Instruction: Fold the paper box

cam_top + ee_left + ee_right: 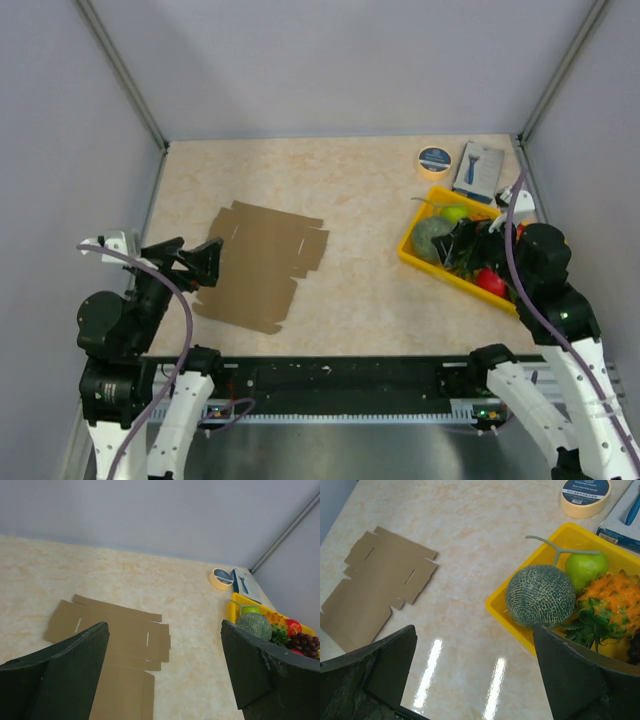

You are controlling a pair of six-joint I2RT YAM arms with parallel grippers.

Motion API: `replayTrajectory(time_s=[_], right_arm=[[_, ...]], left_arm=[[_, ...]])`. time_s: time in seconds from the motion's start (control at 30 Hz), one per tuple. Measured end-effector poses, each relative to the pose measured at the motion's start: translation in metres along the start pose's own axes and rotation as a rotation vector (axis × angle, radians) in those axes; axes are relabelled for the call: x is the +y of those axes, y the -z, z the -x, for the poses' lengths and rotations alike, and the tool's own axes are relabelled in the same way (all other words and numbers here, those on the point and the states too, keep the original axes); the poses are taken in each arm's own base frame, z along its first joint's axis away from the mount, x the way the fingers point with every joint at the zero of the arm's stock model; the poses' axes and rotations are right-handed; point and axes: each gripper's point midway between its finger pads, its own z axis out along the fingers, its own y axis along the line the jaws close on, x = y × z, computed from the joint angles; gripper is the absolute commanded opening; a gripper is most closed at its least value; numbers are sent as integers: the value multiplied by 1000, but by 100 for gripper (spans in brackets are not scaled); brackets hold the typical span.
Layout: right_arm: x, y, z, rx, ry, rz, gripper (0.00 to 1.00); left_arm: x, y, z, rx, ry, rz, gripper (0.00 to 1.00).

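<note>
Brown, matte cardboard is making up the paper box point(262, 265), which is lying fully flat as a die-cut sheet with two thin slots, crease lines and stepped, notched edges, well to the left of the glossy yellow tray point(408, 252) on the pale marbled table point(360, 190). The sheet's longer run is going roughly from the near side toward the back wall, slightly skewed, and its short notched flaps are facing the tray. The tray is holding a netted green melon point(540, 596), a smooth green apple point(585, 566), a spiky orange pineapple point(615, 597) and dark grapes point(302, 642). Just beyond the tray a cream tape roll point(434, 160) and a blue-and-white box point(480, 170) are sitting side by side. Nothing is lying on the sheet. The left gripper point(192, 257) is hanging with jaws spread wide over the sheet's edge farthest from the tray, gripping nothing; the right gripper point(475, 645) is hovering above the tray, equally wide and empty.
</note>
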Motion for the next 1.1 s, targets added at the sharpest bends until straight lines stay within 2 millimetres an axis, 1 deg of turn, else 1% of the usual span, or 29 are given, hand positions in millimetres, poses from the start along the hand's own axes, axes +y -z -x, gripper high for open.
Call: replayTrajectory(time_s=[0.1,0.17,0.3,0.4,0.47,0.53,0.6,0.7,0.77,0.83,0.87,0.9,0.97,1.0,1.03,1.07,1.1], right_arm=[[2,-11,0,36,0,4,99],[10,-21,-1,64,10,29,99],[51,-51,-13,169,53,136,99],[86,-89,-25,274,50,179,99],[105,-116,-40,332,38,194,99],[121,-139,-64,393,7,209,99],[134,-157,-86,441,-52,219,97],[149,-180,-102,469,-152,237,90],[157,-196,-111,481,-225,239,89],[160,-210,-125,504,-292,221,88],[160,-215,-131,516,-317,210,84],[160,-220,-139,529,-343,194,84],[159,-228,-151,541,-387,174,78],[158,-232,-156,541,-411,165,78],[156,-234,-162,536,-442,155,77],[155,-234,-164,537,-449,152,71],[153,-235,-170,535,-467,145,70]], left_arm=[[1,-1,-10,23,1,-11,98],[4,-4,-20,49,3,-8,98],[14,-10,-47,123,13,10,98],[19,-11,-66,178,24,18,98],[20,-11,-75,209,30,14,98],[20,-11,-84,240,38,5,98],[20,-11,-94,279,50,-2,98],[23,-16,-115,357,79,-2,95],[25,-22,-131,424,122,6,90],[25,-29,-149,499,179,2,85],[25,-33,-161,546,218,-1,81],[25,-38,-172,589,258,-2,80],[26,-48,-195,667,341,3,78],[27,-52,-206,700,376,10,77],[29,-54,-213,725,403,16,77],[31,-58,-223,752,429,29,77],[32,-61,-230,770,451,41,77]])
